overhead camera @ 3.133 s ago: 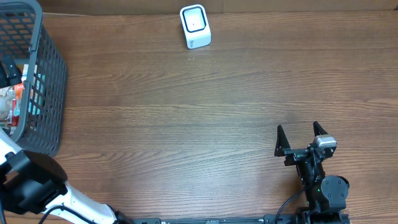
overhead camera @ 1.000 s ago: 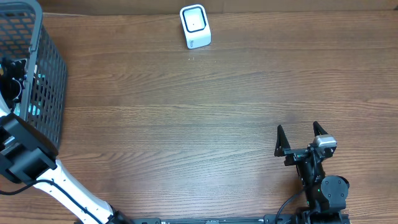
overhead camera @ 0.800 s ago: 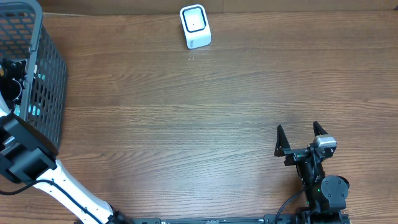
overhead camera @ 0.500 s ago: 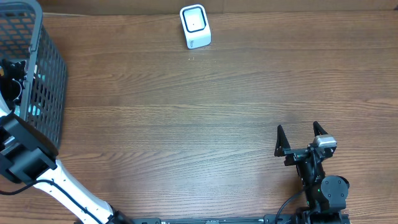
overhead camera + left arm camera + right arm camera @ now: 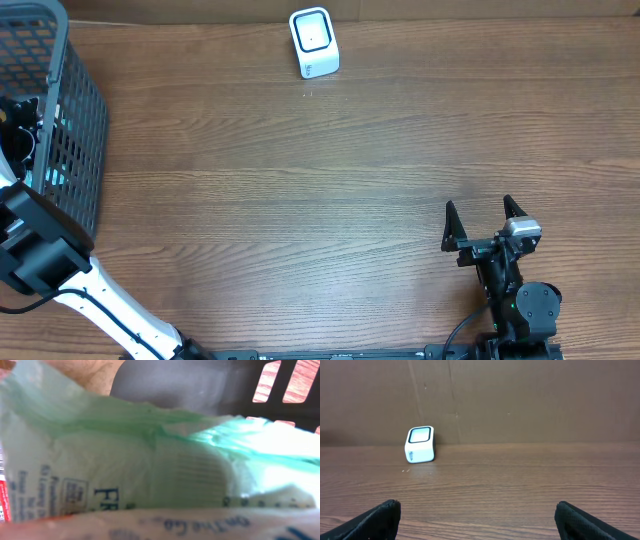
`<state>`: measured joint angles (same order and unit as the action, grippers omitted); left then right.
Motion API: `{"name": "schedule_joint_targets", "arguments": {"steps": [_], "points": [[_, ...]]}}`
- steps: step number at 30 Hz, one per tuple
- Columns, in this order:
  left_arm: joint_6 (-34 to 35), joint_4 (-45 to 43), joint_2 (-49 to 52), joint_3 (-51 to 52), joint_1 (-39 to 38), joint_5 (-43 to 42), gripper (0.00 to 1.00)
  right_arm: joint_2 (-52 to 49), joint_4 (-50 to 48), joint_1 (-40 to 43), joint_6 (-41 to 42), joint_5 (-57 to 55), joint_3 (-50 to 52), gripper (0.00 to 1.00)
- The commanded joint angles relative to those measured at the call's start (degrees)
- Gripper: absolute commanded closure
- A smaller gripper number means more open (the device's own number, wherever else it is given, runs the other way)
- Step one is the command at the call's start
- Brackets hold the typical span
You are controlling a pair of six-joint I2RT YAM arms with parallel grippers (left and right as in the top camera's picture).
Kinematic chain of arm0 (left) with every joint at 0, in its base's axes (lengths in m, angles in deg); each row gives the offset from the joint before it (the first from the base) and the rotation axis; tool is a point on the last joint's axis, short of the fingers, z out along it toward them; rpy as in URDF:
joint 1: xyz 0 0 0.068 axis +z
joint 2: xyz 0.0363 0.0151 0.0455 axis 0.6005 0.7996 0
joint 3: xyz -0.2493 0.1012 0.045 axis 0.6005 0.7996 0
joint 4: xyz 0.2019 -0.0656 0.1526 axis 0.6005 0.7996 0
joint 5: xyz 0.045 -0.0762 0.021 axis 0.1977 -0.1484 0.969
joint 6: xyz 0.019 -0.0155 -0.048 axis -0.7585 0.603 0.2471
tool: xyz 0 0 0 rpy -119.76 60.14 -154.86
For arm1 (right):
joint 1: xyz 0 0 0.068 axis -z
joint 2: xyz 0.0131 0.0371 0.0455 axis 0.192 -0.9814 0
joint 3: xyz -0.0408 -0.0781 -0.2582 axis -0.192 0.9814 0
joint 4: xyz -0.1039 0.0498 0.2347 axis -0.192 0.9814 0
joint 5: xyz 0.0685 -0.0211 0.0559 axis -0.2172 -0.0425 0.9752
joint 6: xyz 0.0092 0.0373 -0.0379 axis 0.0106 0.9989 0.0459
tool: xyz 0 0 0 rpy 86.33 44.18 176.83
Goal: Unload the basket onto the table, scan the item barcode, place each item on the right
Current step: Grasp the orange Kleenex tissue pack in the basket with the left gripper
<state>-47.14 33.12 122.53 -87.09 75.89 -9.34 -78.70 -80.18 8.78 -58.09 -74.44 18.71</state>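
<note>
At the table's 9 o'clock edge, the basket (image 5: 70,150) has the left gripper (image 5: 18,118) down inside it. Its jaws are hidden, so I cannot tell whether the claw is released or clenched. The pale green packet (image 5: 150,460) fills the left wrist view, close against that claw and lying crosswise from 9 to 3 o'clock. The scanner (image 5: 313,42) stands at the table's 12 o'clock, roughly 2 o'clock from the basket. The right gripper (image 5: 479,203), at 5 o'clock, is spread and empty, well apart from the packet, so the left arm is the nearer one.
</note>
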Motion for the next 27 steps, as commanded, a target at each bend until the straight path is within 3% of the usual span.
{"name": "schedule_joint_targets", "arguments": {"steps": [1, 6, 11, 27], "points": [[2.03, 0.48, 1.11, 2.12, -0.33, 1.66, 0.42, 0.57, -0.17, 0.11, -0.20, -0.48, 0.61, 0.00], [3.13, 0.44, -1.11, 1.79, -0.35, 1.36, 0.52, 0.57, -0.15, 0.11, -0.22, -0.48, 0.61, 0.00], [4.79, -0.44, -5.46, 1.57, -0.28, 1.16, 0.55, 0.57, -0.15, 0.11, -0.22, -0.48, 0.61, 0.00], [12.50, -6.43, -24.35, 1.57, -0.28, 5.33, 0.55, 0.57, -0.17, 0.11, -0.22, -0.48, 0.61, 0.00]]}}
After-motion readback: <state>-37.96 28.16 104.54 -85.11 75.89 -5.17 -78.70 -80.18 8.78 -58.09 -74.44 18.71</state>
